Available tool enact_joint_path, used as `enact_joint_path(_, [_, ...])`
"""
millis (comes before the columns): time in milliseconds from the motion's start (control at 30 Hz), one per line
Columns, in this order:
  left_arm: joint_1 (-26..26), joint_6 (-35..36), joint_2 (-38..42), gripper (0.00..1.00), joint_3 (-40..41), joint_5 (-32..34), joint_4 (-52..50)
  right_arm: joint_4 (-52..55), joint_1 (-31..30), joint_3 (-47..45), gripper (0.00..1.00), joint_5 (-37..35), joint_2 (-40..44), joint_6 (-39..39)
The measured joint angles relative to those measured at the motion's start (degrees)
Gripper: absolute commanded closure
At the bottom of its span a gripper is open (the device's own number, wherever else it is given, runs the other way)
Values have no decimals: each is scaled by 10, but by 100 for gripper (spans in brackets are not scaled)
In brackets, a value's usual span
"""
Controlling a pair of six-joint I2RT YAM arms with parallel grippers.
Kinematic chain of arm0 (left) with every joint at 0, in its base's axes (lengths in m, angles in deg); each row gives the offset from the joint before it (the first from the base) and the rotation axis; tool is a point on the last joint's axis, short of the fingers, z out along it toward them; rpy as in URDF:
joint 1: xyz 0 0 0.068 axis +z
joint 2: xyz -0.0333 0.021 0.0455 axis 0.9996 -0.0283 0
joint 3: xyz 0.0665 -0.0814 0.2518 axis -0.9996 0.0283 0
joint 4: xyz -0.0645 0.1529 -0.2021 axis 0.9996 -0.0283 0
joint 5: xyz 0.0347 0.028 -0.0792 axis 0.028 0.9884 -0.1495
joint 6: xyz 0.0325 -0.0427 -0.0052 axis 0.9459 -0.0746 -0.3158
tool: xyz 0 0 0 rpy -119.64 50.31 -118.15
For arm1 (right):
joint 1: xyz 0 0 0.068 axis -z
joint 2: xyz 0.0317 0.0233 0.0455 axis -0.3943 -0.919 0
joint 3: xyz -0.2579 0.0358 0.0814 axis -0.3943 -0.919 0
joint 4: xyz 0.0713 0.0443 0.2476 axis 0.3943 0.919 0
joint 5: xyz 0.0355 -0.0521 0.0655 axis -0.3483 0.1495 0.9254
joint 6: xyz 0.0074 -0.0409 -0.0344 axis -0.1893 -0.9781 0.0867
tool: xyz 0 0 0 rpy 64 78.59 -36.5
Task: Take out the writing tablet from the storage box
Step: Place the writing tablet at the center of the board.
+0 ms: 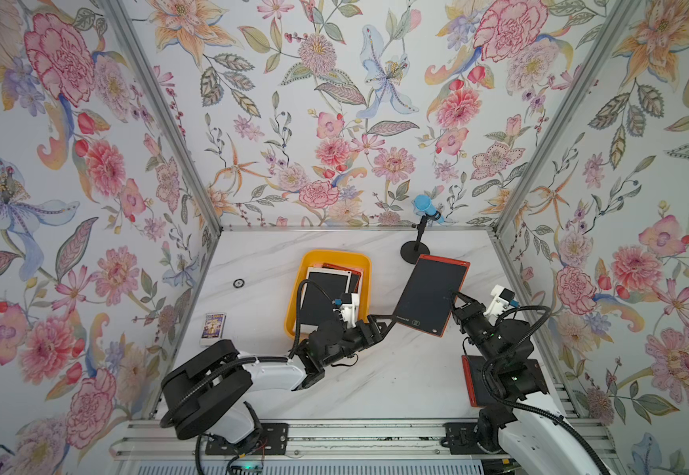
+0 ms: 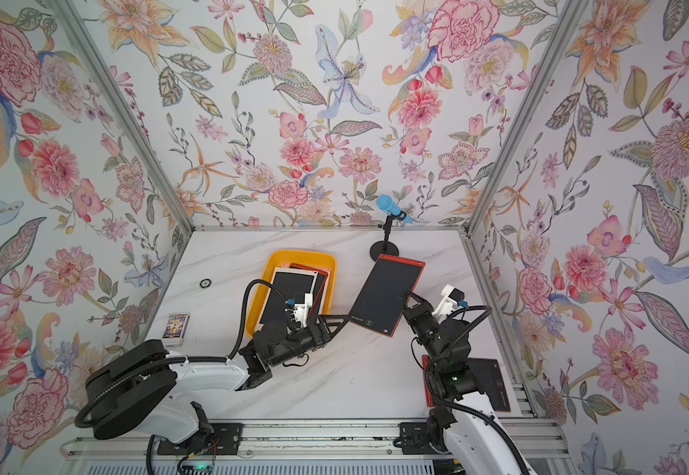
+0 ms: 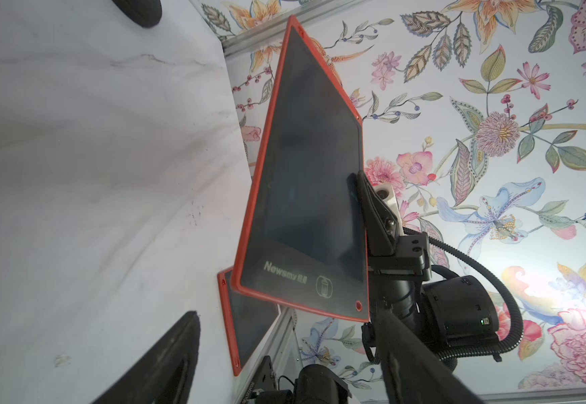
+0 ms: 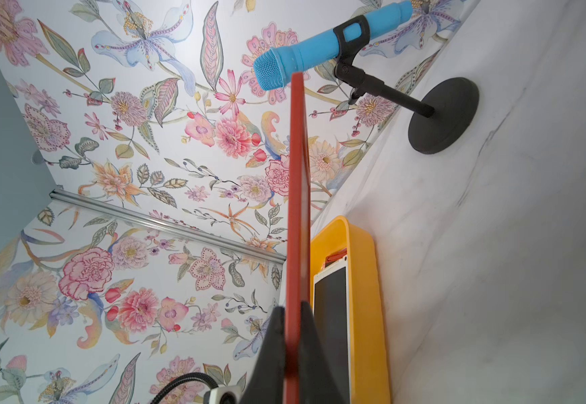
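A red-framed writing tablet [image 1: 431,294] [image 2: 386,294] [image 3: 305,196] hangs tilted above the table, right of the storage box. My right gripper [image 1: 458,297] [image 2: 410,297] [image 4: 293,311] is shut on its right long edge, and in the right wrist view the red edge [image 4: 298,196] runs straight out from the jaws. My left gripper [image 1: 386,325] [image 2: 341,318] [image 3: 286,309] is open at the tablet's near left corner, fingers wide apart and holding nothing. The yellow storage box [image 1: 334,259] [image 2: 301,255] [image 4: 365,245] holds a white-framed tablet [image 1: 326,288] over a red-framed one.
Another red-framed tablet [image 1: 472,382] [image 2: 495,382] [image 3: 246,325] lies flat under my right arm at the table's right edge. A blue microphone [image 1: 427,207] on a black stand [image 1: 415,249] is at the back. A card box [image 1: 213,327] and a small black ring [image 1: 238,283] lie to the left.
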Motion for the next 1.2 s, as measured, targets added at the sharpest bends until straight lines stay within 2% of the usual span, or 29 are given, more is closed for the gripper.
enact_joint_path(133, [-24, -37, -75, 24, -32, 21, 64, -5, -16, -6, 94, -42, 9, 10])
enact_joint_path(300, [-35, -50, -89, 25, -57, 45, 94, -12, -37, -23, 94, -92, 34, 16])
enact_joint_path(500, [-36, -58, -99, 33, -84, 60, 106, -31, -86, -50, 94, -167, 46, 27])
enact_joint_path(667, [-37, -61, -114, 43, -96, 62, 104, -50, -129, -58, 94, -220, 46, 29])
enact_joint_path(1000, [-37, -37, -114, 73, -124, 83, 70, -77, -165, -76, 92, -281, 63, 35])
enact_joint_path(1200, [-38, -31, -114, 84, -129, 89, 68, -81, -185, -101, 81, -299, 71, 40])
